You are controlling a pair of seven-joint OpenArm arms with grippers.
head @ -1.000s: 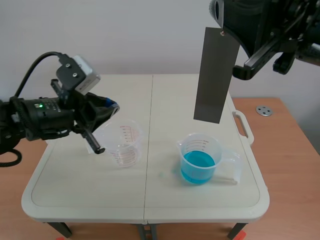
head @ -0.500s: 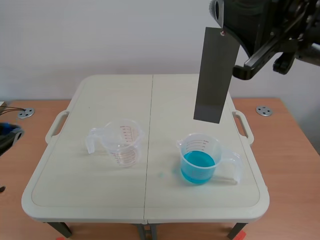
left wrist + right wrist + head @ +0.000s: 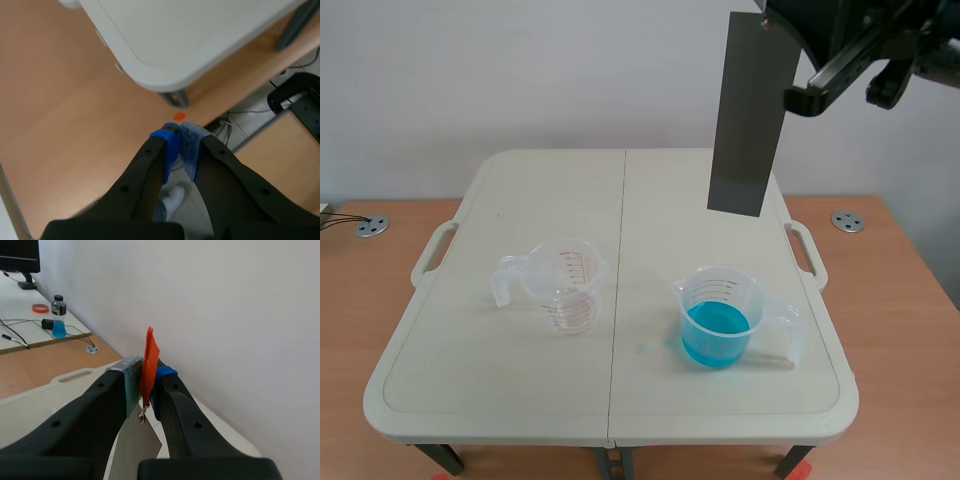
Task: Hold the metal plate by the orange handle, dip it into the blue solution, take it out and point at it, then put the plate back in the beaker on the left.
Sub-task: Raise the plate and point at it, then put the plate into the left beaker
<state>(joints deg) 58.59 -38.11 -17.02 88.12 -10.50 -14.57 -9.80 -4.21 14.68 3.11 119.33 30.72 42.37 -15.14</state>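
Right gripper (image 3: 145, 374): jaws clenched on the orange handle (image 3: 149, 356), which stands upright between the grey-green pad (image 3: 131, 382) and the blue one and sticks out above the fingertips. The metal plate (image 3: 140, 439) hangs from the handle's lower end, below the fingers. In the scene view the right arm comes in at the upper right corner with the plate (image 3: 750, 112) held high. The plate is a long dark grey strip, near upright with a slight lean, and its lower edge is in the air over the right half of the tabletop (image 3: 620, 190), well above the rim of the beaker (image 3: 722, 315) under it. That beaker stands near the tabletop's front right corner, handle toward the right edge, with blue solution (image 3: 716, 332) in its lower part. A small blue spot (image 3: 642, 348) lies on the tabletop just beside it, toward the centre seam. The empty beaker (image 3: 566, 287), clear with red graduations, stands on the left half, handle toward the left edge, well apart from the other. Left gripper (image 3: 180, 142): jaws pressed together, nothing between them, hanging off the table past one of its corners (image 3: 150, 75), over the wooden surface (image 3: 65, 125).
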